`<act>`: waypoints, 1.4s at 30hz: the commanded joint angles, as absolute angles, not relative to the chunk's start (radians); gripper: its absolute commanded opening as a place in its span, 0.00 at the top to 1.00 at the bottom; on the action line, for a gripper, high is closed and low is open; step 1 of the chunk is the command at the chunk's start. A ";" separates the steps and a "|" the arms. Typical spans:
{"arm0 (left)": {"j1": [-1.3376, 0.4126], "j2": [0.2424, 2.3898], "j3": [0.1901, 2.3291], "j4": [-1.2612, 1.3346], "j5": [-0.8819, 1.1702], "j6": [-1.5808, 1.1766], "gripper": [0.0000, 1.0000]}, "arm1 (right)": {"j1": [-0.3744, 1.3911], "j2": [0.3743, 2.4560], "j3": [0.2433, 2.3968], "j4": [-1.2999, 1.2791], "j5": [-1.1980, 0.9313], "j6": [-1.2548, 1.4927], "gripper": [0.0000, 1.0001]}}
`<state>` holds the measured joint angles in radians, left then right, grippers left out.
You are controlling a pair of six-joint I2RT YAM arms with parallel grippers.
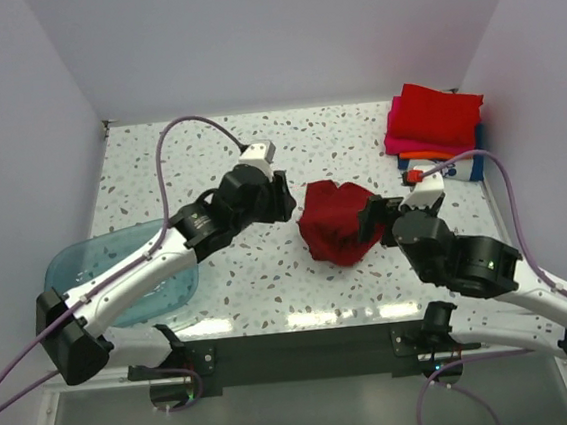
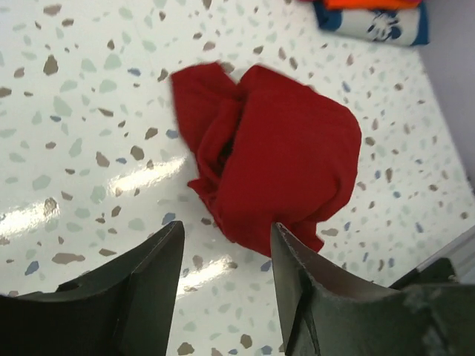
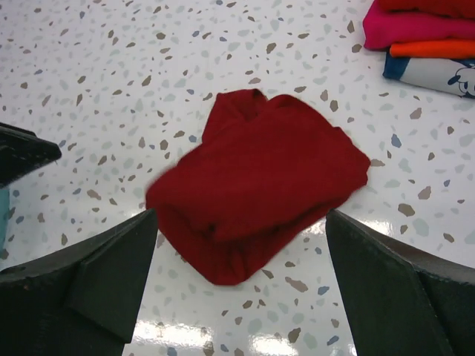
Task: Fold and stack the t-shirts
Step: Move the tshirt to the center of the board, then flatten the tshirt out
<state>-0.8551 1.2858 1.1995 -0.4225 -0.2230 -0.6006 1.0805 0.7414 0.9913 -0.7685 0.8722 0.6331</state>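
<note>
A dark red t-shirt point(image 1: 337, 222) lies bunched in a loose lump on the speckled table's middle; it also shows in the left wrist view point(image 2: 278, 152) and the right wrist view point(image 3: 256, 178). My left gripper point(image 1: 284, 196) is open and empty just left of it, jaws apart point(image 2: 226, 252). My right gripper point(image 1: 370, 221) is open and empty at its right side, jaws wide apart point(image 3: 241, 245). A stack of folded t-shirts point(image 1: 434, 128) sits at the back right: bright red on top, magenta, orange, then a white-and-blue printed one point(image 3: 438, 70).
A translucent blue plastic tub point(image 1: 119, 274) lies at the table's left edge under my left arm. White walls close in the back and both sides. The table's near edge point(image 1: 294, 322) runs in front of the arm bases.
</note>
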 commanded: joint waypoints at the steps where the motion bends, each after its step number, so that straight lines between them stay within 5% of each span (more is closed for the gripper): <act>1: -0.873 1.293 1.174 -0.357 -0.294 -0.612 0.45 | 1.080 0.787 0.982 -0.790 0.891 0.678 0.01; 2: -0.873 1.278 1.173 -0.370 -0.314 -0.604 0.43 | 1.083 0.799 0.982 -0.793 0.884 0.684 0.01; 6: -0.874 1.226 1.143 -0.416 -0.351 -0.597 0.04 | 1.078 0.869 0.977 -0.784 0.873 0.716 0.01; 8: -0.873 1.191 1.088 -0.413 -0.367 -0.604 0.00 | 1.049 0.908 0.977 -0.807 0.871 0.758 0.01; 22: -1.101 1.315 0.890 -0.253 -0.393 -0.725 0.02 | 0.416 1.186 0.795 -0.497 0.336 0.718 0.02; 38: -1.114 1.445 0.890 -0.173 -0.399 -0.738 0.13 | 0.167 1.427 0.752 -0.325 0.158 0.672 0.21; 42: -1.115 1.470 0.891 -0.160 -0.397 -0.739 0.26 | 0.147 1.448 0.745 -0.313 0.178 0.655 0.31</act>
